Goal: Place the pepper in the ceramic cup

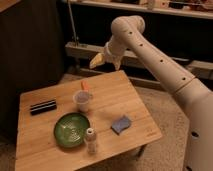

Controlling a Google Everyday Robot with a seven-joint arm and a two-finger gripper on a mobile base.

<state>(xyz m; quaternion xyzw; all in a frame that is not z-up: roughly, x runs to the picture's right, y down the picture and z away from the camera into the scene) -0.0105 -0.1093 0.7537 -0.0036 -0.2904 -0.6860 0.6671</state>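
Observation:
The off-white ceramic cup [82,101] stands near the middle of the wooden table [120,95]. The orange-red pepper [86,87] lies on the table behind the cup. My gripper [98,60] hangs above the table's far edge, up and to the right of the cup, apart from it and holding nothing I can see.
A green plate [71,129] lies in front of the cup. A pale shaker [90,140] stands at the plate's right. A blue-grey sponge [121,124] lies to the right. A black bar [43,107] lies at the left. Shelving runs behind the table.

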